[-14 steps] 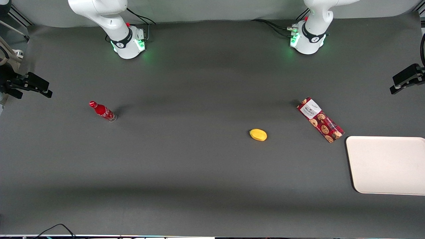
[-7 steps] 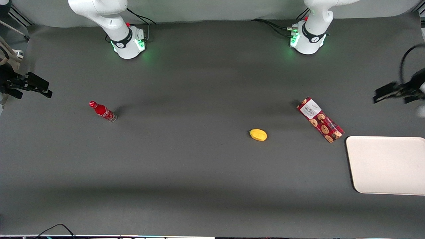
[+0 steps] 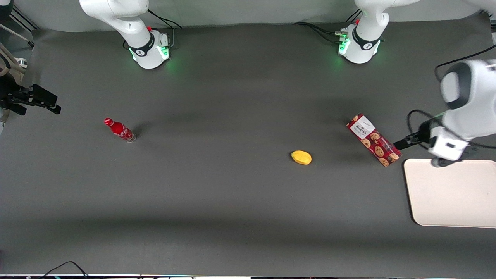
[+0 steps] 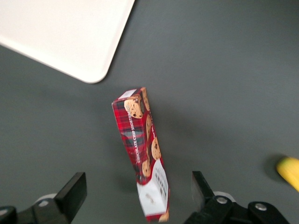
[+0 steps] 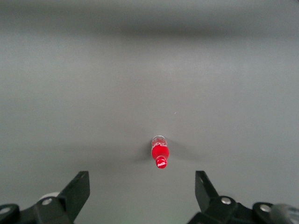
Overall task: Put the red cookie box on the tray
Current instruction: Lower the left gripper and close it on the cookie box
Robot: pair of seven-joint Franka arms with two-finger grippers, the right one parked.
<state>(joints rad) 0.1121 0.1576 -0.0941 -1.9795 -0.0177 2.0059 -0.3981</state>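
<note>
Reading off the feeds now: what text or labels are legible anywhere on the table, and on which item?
"CHOCOLATE CHIP SHORTBREAD" (last letters cut off): white lettering along the side of the red cookie box.
White label at the box's end: dark print, too blurred to read.
Red bottle: white script, too small to read.
Tray, yellow object: no text.
Gripper, open above the box: no markings.

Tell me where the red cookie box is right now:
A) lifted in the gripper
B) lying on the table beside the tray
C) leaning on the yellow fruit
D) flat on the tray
B: the red cookie box lies on the table beside the tray, while the open gripper hovers above it.
</note>
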